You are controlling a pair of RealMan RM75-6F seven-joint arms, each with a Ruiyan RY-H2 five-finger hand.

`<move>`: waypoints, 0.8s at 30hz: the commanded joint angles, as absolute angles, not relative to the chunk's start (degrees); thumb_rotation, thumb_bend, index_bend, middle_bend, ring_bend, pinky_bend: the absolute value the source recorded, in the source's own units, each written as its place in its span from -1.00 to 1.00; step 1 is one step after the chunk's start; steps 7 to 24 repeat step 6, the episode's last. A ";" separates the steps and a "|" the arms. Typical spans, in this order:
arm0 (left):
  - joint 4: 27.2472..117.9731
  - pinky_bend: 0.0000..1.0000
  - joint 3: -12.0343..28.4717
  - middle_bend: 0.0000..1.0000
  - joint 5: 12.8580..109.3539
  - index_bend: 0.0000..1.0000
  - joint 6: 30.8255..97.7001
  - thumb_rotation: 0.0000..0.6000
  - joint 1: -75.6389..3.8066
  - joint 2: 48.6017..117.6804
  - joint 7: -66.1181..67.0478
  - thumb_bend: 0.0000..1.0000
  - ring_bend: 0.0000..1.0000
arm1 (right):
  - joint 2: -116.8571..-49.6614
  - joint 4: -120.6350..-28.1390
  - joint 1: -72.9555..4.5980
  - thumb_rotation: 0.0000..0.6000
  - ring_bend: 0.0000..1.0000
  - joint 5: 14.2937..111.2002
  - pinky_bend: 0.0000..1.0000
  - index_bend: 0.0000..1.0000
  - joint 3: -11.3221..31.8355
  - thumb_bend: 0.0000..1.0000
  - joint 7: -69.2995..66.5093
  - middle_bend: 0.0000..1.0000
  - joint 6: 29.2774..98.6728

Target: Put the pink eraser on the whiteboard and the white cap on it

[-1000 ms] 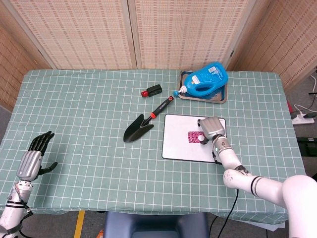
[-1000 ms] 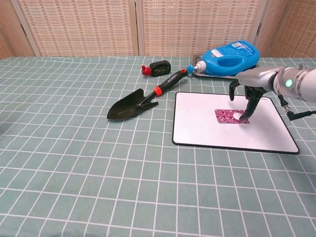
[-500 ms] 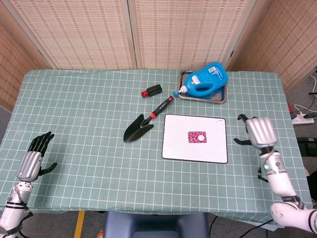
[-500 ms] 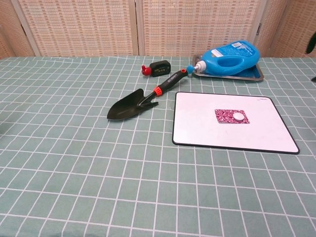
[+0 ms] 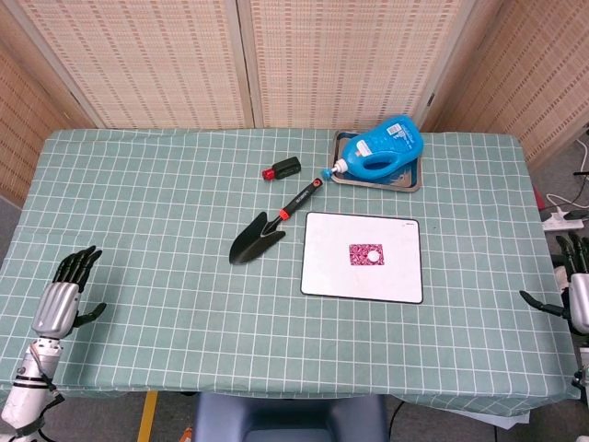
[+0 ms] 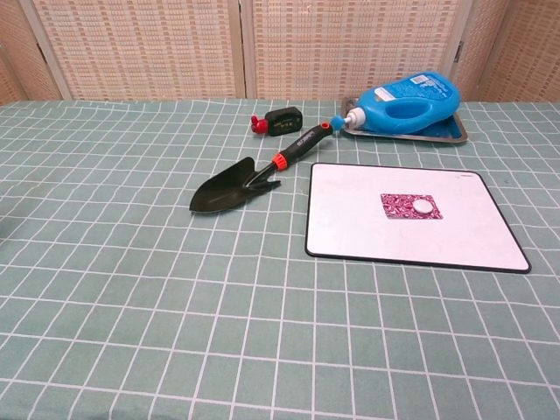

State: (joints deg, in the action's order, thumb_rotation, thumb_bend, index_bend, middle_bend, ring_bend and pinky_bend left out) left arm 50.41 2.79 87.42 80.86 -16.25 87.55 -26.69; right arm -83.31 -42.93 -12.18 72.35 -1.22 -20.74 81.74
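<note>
The whiteboard (image 5: 331,276) (image 6: 367,227) lies flat on the green checked cloth, right of centre. The pink eraser (image 5: 360,254) (image 6: 401,207) rests on the board. The small white cap (image 5: 374,255) (image 6: 424,206) sits on the eraser's right part. My right hand (image 5: 576,293) hangs off the table's right edge in the head view, fingers spread and holding nothing. At the table's front left corner my left hand (image 5: 63,296) is open too, far from the board. Neither hand appears in the chest view.
A black trowel (image 5: 267,228) (image 6: 249,178) with a red-banded handle lies left of the board. Behind the board a blue detergent bottle (image 5: 382,147) (image 6: 402,94) lies on a metal tray (image 5: 405,182). A small dark device (image 5: 282,168) (image 6: 282,119) sits near the trowel's handle.
My right hand let go of the cap on the eraser, drew back to the right and now hangs past the table's right edge. The left hand barely moved.
</note>
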 commanded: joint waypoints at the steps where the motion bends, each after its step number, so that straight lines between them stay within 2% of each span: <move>1: 50.05 -1.00 2.70 -1.00 87.50 -1.00 80.55 1.00 -16.43 87.67 -26.72 -0.62 -1.00 | -86.04 -39.09 -11.46 0.12 -1.00 74.78 -1.00 -1.00 -0.43 -1.00 -22.40 -1.00 78.54; 24: 49.97 -1.00 2.62 -1.00 87.41 -1.00 79.97 1.00 -16.58 87.73 -27.02 -0.62 -1.00 | -86.73 -37.96 -11.24 0.13 -1.00 76.70 -1.00 -1.00 0.08 -1.00 -23.07 -1.00 78.89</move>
